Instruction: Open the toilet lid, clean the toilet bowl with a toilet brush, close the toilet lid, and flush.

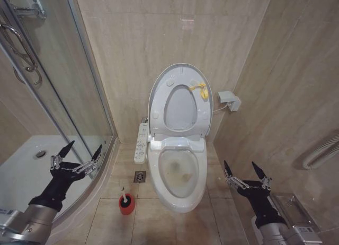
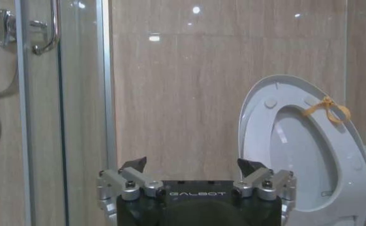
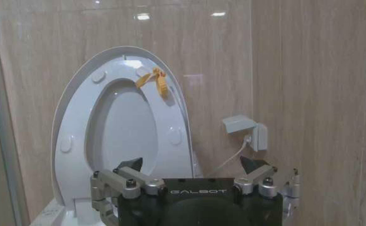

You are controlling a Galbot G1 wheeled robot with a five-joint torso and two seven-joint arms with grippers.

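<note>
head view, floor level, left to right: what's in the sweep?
left gripper, open, over the shower tray → toilet brush in its red holder → floor drain → toilet bowl → right gripper, open.

Tiled floor [image 1: 111,218]: toilet [image 1: 177,194], red holder [image 1: 126,204].
</note>
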